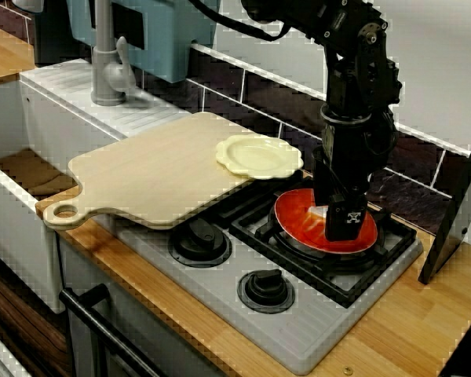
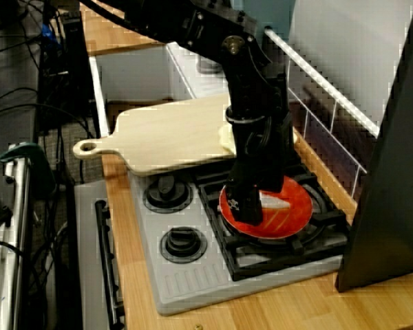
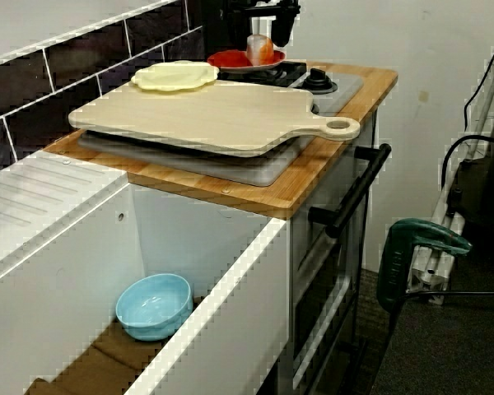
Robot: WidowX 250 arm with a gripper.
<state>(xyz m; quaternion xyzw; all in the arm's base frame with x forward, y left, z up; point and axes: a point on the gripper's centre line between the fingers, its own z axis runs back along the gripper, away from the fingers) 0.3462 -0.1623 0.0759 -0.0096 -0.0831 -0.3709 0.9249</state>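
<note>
My black gripper [image 1: 334, 220] reaches straight down onto a red plate [image 1: 294, 210] that sits on the stove's back burner. A small white and orange piece [image 1: 320, 212] lies on that plate right at the fingertips. In the view from the stove's front corner, the piece [image 2: 275, 201] sticks out beside one finger. From the sink side, the gripper [image 3: 261, 33] stands directly over the orange piece [image 3: 259, 49]. The fingers hide their own gap, so whether they squeeze the piece is unclear. A pale yellow scalloped plate [image 1: 259, 155] rests just left of the red plate, on the corner of the wooden cutting board [image 1: 157, 173].
The cutting board overhangs the stove's left burners, its handle hole [image 1: 63, 212] pointing to the front. Two black knobs [image 1: 200, 239] [image 1: 265, 289] sit on the grey stove front. A grey tap [image 1: 106, 63] and a sink holding a light blue bowl [image 3: 155, 306] lie left. A dark panel [image 1: 459, 204] leans at right.
</note>
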